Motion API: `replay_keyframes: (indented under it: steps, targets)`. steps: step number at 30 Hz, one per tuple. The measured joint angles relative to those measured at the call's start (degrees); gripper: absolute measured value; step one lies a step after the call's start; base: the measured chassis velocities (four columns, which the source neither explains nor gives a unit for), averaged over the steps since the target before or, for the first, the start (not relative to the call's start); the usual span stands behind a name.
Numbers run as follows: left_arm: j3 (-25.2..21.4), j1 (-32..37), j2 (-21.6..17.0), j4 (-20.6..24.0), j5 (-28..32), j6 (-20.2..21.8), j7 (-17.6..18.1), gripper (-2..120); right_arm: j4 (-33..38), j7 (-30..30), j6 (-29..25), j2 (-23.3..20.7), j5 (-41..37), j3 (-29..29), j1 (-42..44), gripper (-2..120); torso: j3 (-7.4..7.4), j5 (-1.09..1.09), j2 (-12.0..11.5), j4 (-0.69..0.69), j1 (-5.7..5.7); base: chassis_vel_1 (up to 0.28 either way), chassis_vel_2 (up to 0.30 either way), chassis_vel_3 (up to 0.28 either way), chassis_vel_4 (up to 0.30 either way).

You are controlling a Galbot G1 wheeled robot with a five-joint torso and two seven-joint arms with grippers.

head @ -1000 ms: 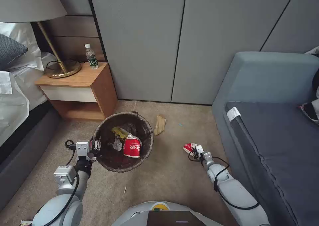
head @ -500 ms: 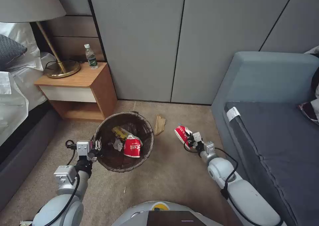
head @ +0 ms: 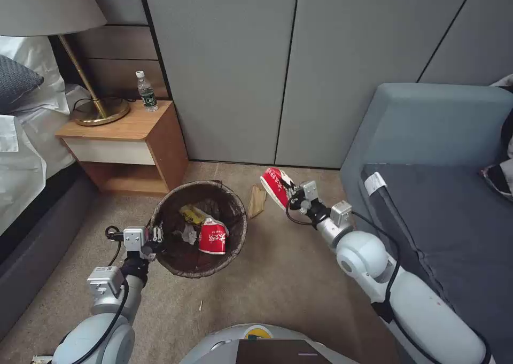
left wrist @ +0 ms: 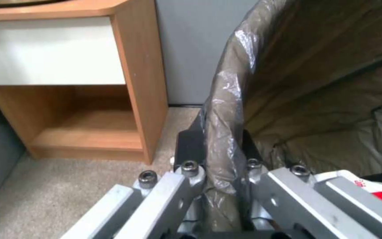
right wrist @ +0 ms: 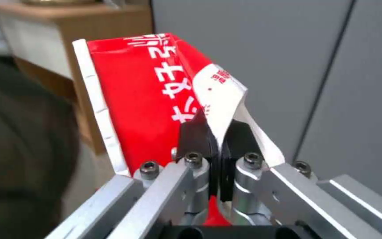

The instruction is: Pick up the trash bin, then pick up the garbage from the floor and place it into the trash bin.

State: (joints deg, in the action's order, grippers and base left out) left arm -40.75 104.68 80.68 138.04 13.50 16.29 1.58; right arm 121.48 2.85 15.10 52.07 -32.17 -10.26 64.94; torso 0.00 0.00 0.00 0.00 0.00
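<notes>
Pinching a red-and-white packet [head: 276, 186] between its closed fingertips, the right gripper [head: 293, 198] was held above the carpet [head: 278, 278], between the trash bin [head: 199, 228] and the grey sofa [head: 443, 193]; in the right wrist view the black pads [right wrist: 194, 136] were pressed together on a white fold of the packet [right wrist: 156, 99], whose lower end was hidden behind the gripper's metal links; white characters ran down its red face, too partial to read. The left gripper [head: 151, 239] clamped the near-left rim of the bin; in the left wrist view its pads [left wrist: 190, 146] squeezed the crinkled dark brown bag [left wrist: 224, 126] folded over the rim, and the wall of the bin was hidden under that liner. The bin stood on the carpet just beside a wooden nightstand [head: 125, 145]; inside lay another red-and-white packet [head: 212, 237], a yellow wrapper [head: 191, 213] and a pale wad [head: 188, 233] that was hard to make out. A tan paper bag [head: 257, 201] lay on the floor just past the bin, its right edge in plain view beside the held packet. On the nightstand stood a water bottle [head: 146, 91] and a brass lamp [head: 96, 110], its shade cut off by the frame.
</notes>
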Motion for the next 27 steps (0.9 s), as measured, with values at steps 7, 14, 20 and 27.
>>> replay_keyframes:
  steps: [7,14,20,27]
  targets:
    - [0.0,-0.1,0.0,-0.6,0.0,0.6,0.3,0,5.8,0.0,1.2,-3.6,-6.0,0.5,-3.7,0,0.00,0.00,0.0,0.00,0.00,0.000,0.000,0.000,0.000]
    - [0.2,-0.1,0.0,-0.8,-0.3,1.1,0.3,0,11.1,-0.6,3.2,-6.7,-11.8,3.0,-8.2,0,0.00,0.00,0.0,0.00,0.00,0.000,0.000,0.000,0.000]
    - [0.5,-0.2,0.1,-0.8,-0.8,1.2,0.3,0,13.6,-2.8,5.3,-7.1,-13.9,6.7,-12.0,0,0.00,-0.01,0.0,0.00,0.00,0.000,0.000,0.000,0.000]
    - [0.6,-0.2,0.2,-0.5,-1.1,1.4,0.3,0,14.0,-6.0,6.4,-7.0,-13.7,8.7,-12.9,0,0.00,0.00,0.0,0.00,0.00,0.000,0.000,0.000,0.000]
